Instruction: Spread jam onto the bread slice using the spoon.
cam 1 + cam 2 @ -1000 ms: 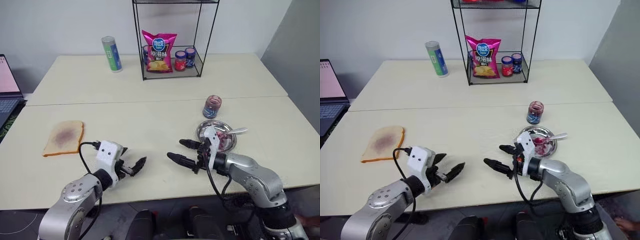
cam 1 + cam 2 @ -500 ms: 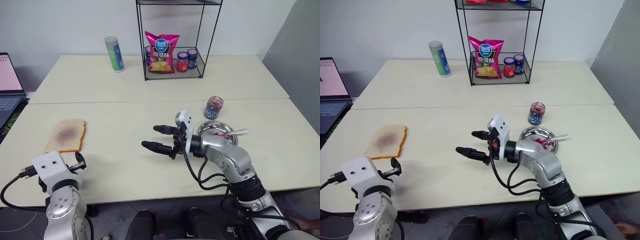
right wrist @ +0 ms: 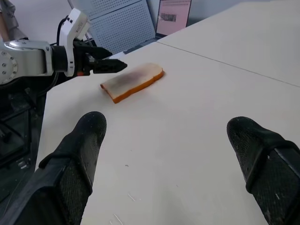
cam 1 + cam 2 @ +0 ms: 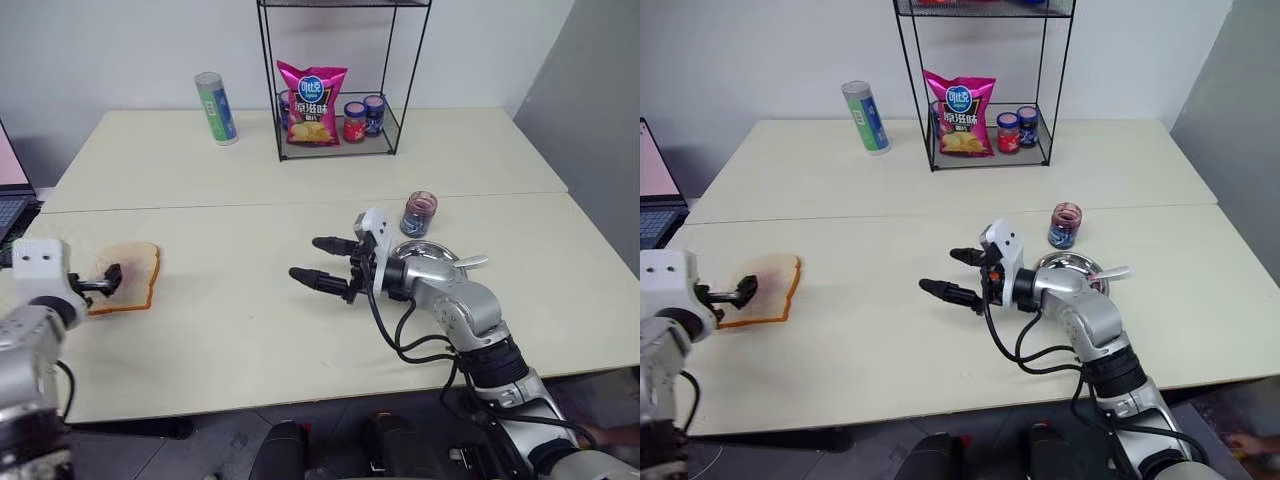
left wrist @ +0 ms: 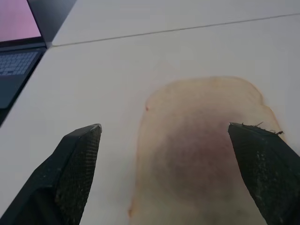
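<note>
- Step in hand, as I judge it: readying to spread; the bread slice (image 4: 128, 281) lies near the table's (image 4: 250, 330) left edge, a purple jam (image 5: 197, 154) smear at its middle; the left gripper (image 4: 108, 281) hovers at it, fingers apart, empty.
- The right gripper (image 4: 325, 262) hangs mid-table, fingers spread, holding nothing; the spoon (image 4: 466, 262) rests on the metal plate (image 4: 1092, 266) behind it.
- Next move likely calls for the left gripper closing on the bread slice.
- Around: an open jam jar (image 4: 419, 213) just beyond the plate; a wire rack (image 4: 340, 120) with chip bag (image 4: 311, 102), a can (image 4: 215, 107); nothing blocks the way.
</note>
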Controlling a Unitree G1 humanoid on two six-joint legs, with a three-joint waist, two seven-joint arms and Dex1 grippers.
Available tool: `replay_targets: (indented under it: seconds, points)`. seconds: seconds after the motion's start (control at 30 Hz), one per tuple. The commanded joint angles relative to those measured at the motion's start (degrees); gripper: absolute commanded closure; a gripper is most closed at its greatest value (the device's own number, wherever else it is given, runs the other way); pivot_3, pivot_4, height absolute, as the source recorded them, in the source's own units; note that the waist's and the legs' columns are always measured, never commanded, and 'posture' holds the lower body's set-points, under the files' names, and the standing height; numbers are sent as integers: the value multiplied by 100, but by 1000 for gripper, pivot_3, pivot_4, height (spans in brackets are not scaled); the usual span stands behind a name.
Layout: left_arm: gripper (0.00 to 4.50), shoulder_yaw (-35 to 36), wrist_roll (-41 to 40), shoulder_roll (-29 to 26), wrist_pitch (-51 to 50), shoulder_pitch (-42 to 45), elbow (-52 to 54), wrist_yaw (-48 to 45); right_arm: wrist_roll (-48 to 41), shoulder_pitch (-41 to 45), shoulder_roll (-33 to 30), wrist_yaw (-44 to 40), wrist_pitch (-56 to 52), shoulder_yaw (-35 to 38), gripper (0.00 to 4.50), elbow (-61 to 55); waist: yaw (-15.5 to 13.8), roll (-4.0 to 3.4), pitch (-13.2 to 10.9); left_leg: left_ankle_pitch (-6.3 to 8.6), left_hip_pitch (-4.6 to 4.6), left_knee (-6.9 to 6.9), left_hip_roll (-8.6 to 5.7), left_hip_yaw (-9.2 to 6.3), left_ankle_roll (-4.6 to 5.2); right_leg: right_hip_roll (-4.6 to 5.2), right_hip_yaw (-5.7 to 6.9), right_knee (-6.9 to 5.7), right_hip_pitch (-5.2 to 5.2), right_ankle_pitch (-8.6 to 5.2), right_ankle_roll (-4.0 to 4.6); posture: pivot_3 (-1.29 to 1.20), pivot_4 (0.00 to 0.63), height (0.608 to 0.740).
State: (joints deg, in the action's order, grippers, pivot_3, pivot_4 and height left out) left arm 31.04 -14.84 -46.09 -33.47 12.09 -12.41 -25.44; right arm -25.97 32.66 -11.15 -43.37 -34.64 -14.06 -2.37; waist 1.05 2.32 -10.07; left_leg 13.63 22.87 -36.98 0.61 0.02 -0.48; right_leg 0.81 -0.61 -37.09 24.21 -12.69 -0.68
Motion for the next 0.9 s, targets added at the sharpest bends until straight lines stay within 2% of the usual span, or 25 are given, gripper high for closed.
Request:
replay_targets:
  seconds: [0.03, 0.13, 0.43, 0.53, 0.7, 0.9]
  points:
    - [0, -487, -62, -188, 101, 453, -1002, -771, 39, -17, -70, 166, 35, 212, 13, -328, -23, -1, 0, 0, -1, -1, -3, -1, 0, 3, 2, 0, -3, 0, 0, 0, 150, 740]
    - [0, -955, -4, -167, 222, 475, -1384, -1365, -136, -59, -19, 318, -181, 308, 13, -575, 5, 0, 0, 0, 1, -1, -7, 15, -1, 12, -8, 3, -1, 4, -3, 0, 150, 740]
    - [0, -1471, 311, 50, 714, 897, -2251, -1416, -100, -171, -124, 502, -288, 423, 13, -748, -99, -29, 14, 1, -2, -4, -14, 2, -4, 26, -20, -1, -6, 4, -2, 0, 150, 740]
    - [497, -1491, 270, 133, 757, 1106, -2304, -1396, 16, -156, -182, 490, -210, 393, 0, -683, -133, -37, 18, 1, -6, -7, -16, -1, -3, 26, -16, -1, -12, 4, -3, 0, 150, 740]
    - [1657, -1540, 285, 192, 705, 1157, -2220, -1379, 18, -79, -166, 493, -162, 423, 0, -605, -157, -41, 21, -2, -4, -8, -13, 6, -4, 30, -9, -4, -15, 4, -5, 0, 150, 740]
    - [2663, -1485, 262, 201, 627, 1034, -2076, -1340, 2, -118, -203, 488, -131, 470, 0, -613, -158, -41, 21, -2, -4, -8, -14, 7, -4, 30, -8, -4, -16, 3, -6, 0, 150, 740]
